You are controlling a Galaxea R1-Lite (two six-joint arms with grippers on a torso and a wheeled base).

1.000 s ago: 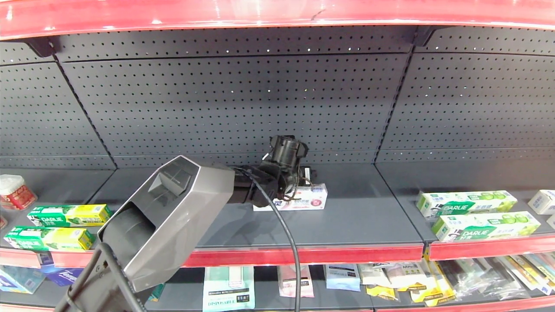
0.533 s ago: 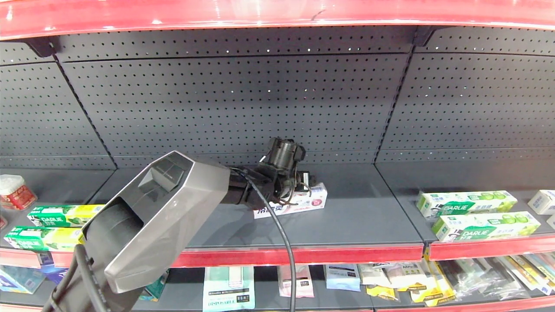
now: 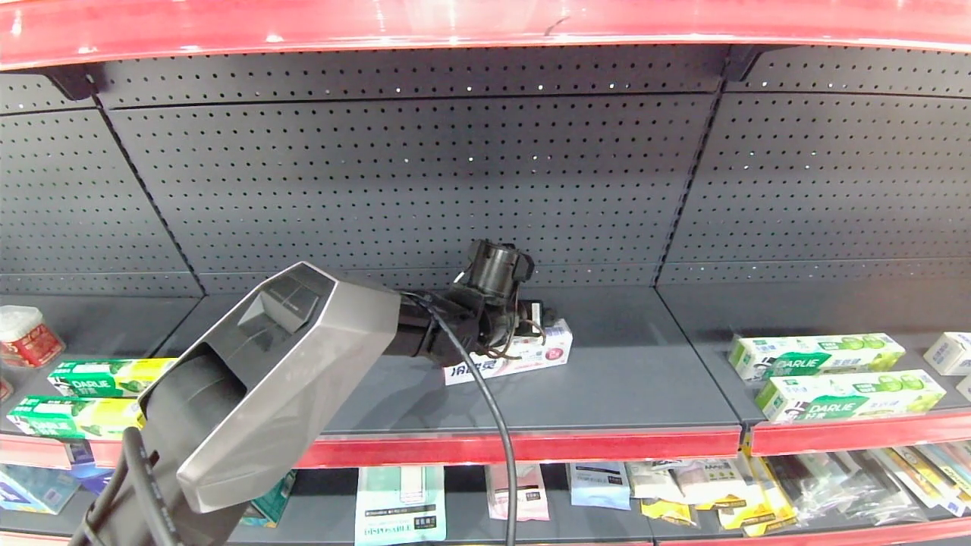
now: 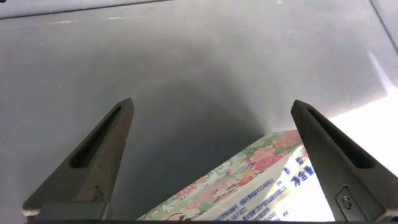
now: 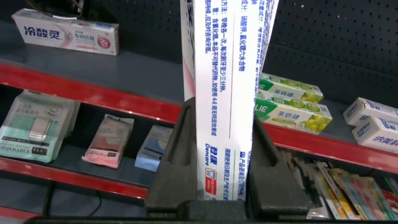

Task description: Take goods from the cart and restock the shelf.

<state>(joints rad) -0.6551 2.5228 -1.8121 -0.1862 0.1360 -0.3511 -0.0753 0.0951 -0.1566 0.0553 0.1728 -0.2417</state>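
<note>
My head camera faces the shelf [image 3: 622, 379] squarely from a little way back. The left wrist camera sits close over the white toothpaste box [image 4: 249, 180]. The right wrist camera sees that same box from out beyond the shelf's front edge.

open shelf [image 3: 645, 379] between white box [image 3: 542, 353] and green boxes [image 3: 815, 355], perhaps behind

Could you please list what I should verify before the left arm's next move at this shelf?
1. Left gripper open: ok.
2. Pink-and-white toothpaste box resting on the middle shelf: ok.
3. That box parallel to the shelf's red front edge: not ok, it lies askew.
4. Left gripper's fingers clear of that box: cannot tell.
5. Right gripper shut on the upright white-and-blue toothpaste box: ok.
6. Bare shelf space beside the pink-and-white box for the second one: ok.
</note>
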